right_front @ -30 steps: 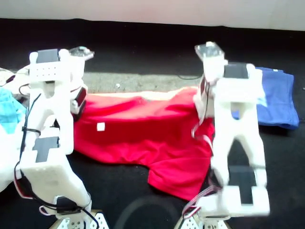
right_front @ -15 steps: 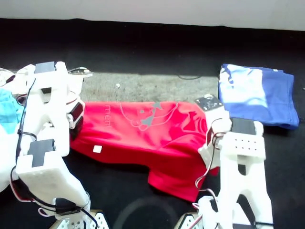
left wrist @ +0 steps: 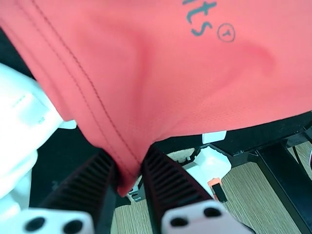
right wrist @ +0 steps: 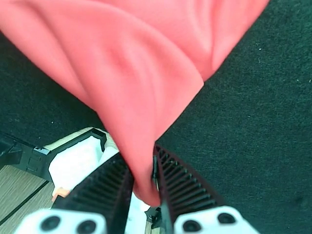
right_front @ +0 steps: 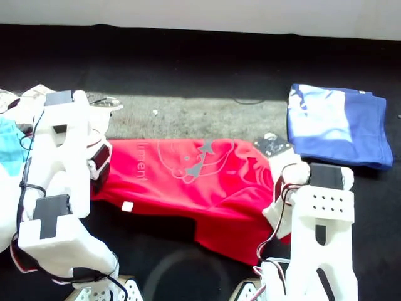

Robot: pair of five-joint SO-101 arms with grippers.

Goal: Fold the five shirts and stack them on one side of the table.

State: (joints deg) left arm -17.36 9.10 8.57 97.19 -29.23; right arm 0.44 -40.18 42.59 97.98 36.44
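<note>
A red shirt (right_front: 188, 179) with a grey print lies across the middle of the black table, folded over on itself. My left gripper (left wrist: 127, 183) is shut on the red shirt (left wrist: 161, 73) at its hemmed edge, at the shirt's left end (right_front: 100, 164). At the shirt's right end my right gripper (right wrist: 145, 187) is shut on a bunched fold of the red shirt (right wrist: 131, 83), near the arm (right_front: 281, 188). A folded blue shirt (right_front: 338, 125) lies at the back right.
A pale, light patch of table (right_front: 194, 113) lies behind the red shirt. White and turquoise cloth (right_front: 9, 144) is heaped at the left edge. Both arm bases (right_front: 276, 291) stand at the front edge. The table's front middle (right_front: 169, 251) is bare black.
Both arms have pulled back toward the front, drawing the far edge of the red shirt over itself. The printed side now faces up and the shirt is narrower.
</note>
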